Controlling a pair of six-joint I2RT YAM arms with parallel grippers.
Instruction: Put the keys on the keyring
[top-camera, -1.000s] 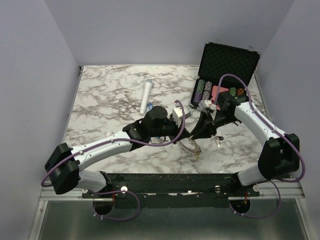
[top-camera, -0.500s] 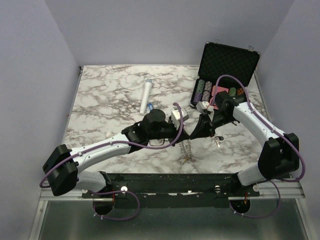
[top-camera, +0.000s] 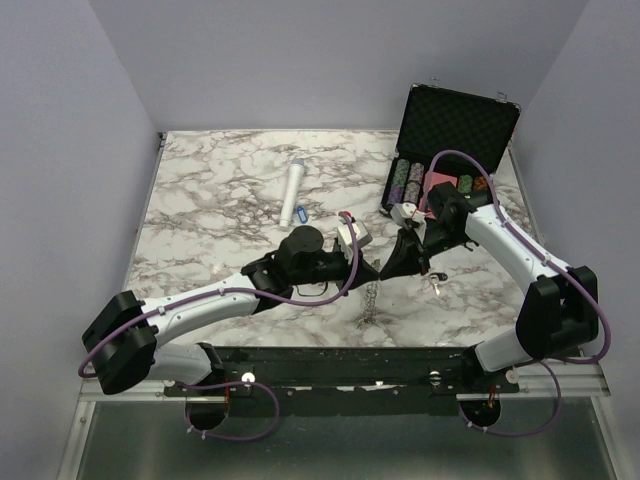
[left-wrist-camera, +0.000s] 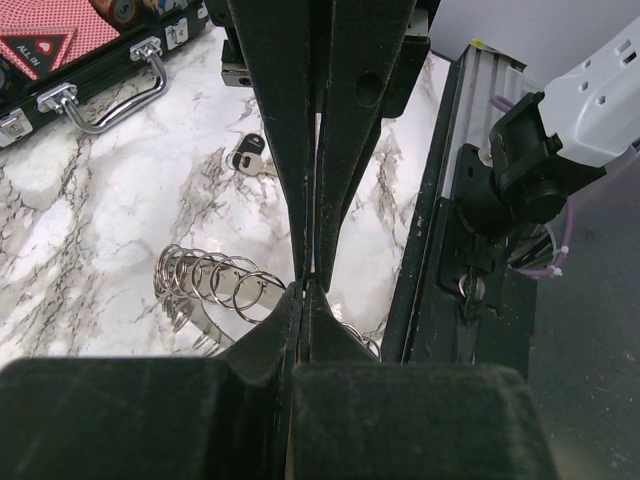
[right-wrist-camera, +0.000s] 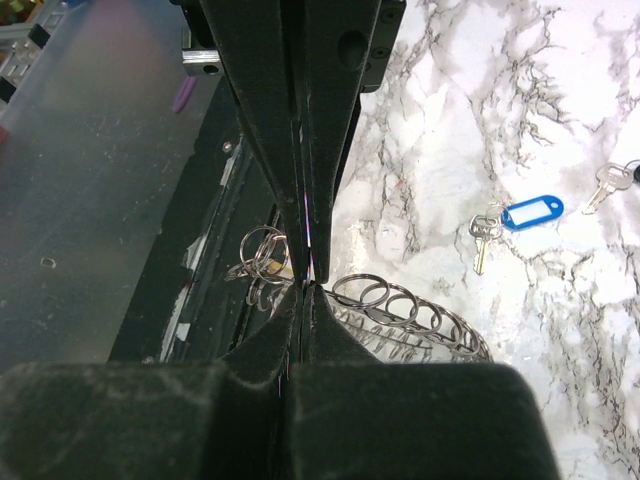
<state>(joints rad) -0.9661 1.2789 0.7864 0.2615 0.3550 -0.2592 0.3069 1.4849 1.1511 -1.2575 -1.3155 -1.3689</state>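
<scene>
The keyring (top-camera: 372, 298), a grey metal ring carrying several small split rings, hangs edge-on between my two grippers near the table's front middle. My left gripper (top-camera: 368, 272) is shut on its thin rim, as the left wrist view (left-wrist-camera: 308, 286) shows, with the small rings (left-wrist-camera: 212, 288) to the left. My right gripper (top-camera: 386, 268) is shut on the same rim from the opposite side, tip to tip (right-wrist-camera: 305, 284), with the keyring (right-wrist-camera: 420, 312) below it. A blue-tagged key (right-wrist-camera: 517, 214) lies on the marble, also seen by the white cylinder (top-camera: 300, 213). Another key (top-camera: 436, 284) lies under my right arm (left-wrist-camera: 246, 157).
A white cylinder (top-camera: 293, 192) lies at the table's middle back. An open black poker-chip case (top-camera: 452, 135) stands at the back right, its handle facing the arms (left-wrist-camera: 110, 105). The black front rail (top-camera: 350, 362) runs just below the grippers.
Both grippers have stayed nearly where they were. The keyring has gone from slanting low over the table to hanging upright between the two grippers.
</scene>
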